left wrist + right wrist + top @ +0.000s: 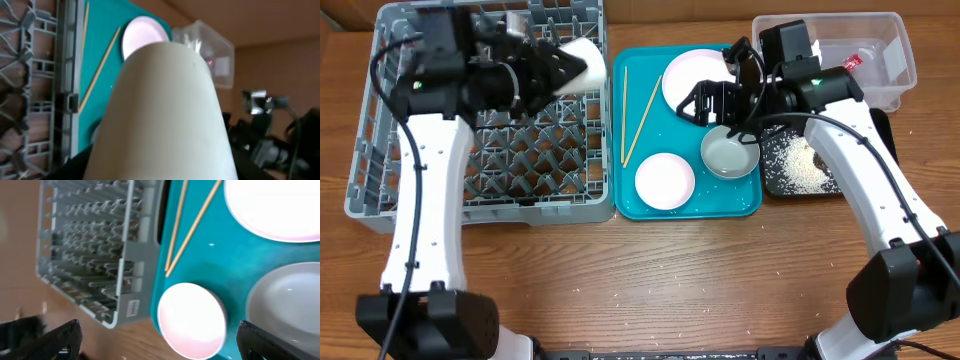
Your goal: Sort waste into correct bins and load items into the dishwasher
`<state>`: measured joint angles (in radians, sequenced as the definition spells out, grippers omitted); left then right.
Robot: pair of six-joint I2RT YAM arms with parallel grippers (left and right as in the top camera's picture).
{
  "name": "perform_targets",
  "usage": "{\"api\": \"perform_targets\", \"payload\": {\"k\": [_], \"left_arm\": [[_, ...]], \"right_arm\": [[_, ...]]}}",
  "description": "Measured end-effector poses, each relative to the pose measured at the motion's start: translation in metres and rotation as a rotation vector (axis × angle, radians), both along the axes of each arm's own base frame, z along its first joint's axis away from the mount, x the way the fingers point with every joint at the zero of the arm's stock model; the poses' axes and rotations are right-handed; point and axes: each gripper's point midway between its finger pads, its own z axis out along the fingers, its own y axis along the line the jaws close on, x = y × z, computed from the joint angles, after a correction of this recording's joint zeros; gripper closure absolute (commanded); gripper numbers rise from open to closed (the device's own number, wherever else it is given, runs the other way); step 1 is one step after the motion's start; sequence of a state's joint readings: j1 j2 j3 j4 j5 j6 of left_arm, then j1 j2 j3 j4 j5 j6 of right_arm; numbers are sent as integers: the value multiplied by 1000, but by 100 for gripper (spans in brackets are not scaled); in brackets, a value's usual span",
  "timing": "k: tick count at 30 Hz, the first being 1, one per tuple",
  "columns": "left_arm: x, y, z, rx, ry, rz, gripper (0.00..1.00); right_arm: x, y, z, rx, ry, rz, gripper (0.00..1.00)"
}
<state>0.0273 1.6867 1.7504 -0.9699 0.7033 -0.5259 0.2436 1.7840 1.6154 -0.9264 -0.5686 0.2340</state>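
Gripping the small white cup pretty snugly, the left claw is being held over the far right corner of the grey dish rack, with the cup tipped on its side. The right claw is being held wide open with nothing in it, over the teal tray between the white plate and the grey bowl. The smaller dish and 2 chopsticks are being carried by that tray too. Rice is being held in the black tray and a red wrapper in the clear tub, all on the wooden counter.
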Motion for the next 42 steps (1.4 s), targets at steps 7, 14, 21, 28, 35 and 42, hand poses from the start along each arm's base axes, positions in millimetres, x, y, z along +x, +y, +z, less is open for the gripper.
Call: {"api": "perform_targets", "payload": {"k": [7, 14, 21, 28, 35, 42], "left_arm": [[-56, 2, -42, 446, 183, -45, 69], [-67, 15, -81, 656, 269, -48, 69], [-73, 24, -153, 734, 465, -96, 71], [-68, 25, -199, 764, 572, -128, 40], [-72, 27, -202, 775, 599, -133, 26], [-59, 24, -162, 767, 546, -114, 22]], "right_arm": [[-3, -8, -7, -50, 15, -14, 0], [-6, -12, -12, -80, 34, -20, 0], [-9, -14, -14, -90, 46, -22, 0], [-11, -15, -15, -93, 56, -23, 0], [-12, -17, -17, -107, 64, -28, 0], [-17, -20, -22, -142, 94, -51, 1]]}}
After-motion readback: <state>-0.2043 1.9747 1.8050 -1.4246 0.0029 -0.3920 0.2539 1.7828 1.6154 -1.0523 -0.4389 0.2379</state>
